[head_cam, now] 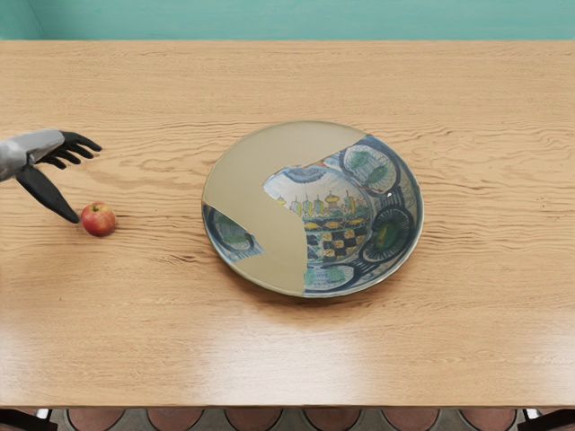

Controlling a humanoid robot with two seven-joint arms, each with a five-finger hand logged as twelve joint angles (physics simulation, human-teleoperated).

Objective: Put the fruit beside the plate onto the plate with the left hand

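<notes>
What lies around: a wooden table (287, 350) fills the view, with a teal wall (287, 18) behind its far edge and a strip of reddish floor tiles (269, 419) below its near edge.
Path: only open wood lies between the fruit and the dish.
Plate (256, 166): large, round and shallow, at the table's middle. It is painted in blue, green and yellow, and a flat tan sheen covers its upper left part.
Plate's load: the fruit is not yet on it.
Apple (98, 218): small and red, resting on the wood well to the left of the plate, near the table's left edge.
Left hand (45, 162): comes in from the left edge, just up and left of the apple, holding nothing.
Fingers (79, 144): dark, loosely bent, pointing right above the apple and apart from it.
Thumb (49, 197): stretched down and right, with its tip just beside the apple; I cannot tell whether it touches.
</notes>
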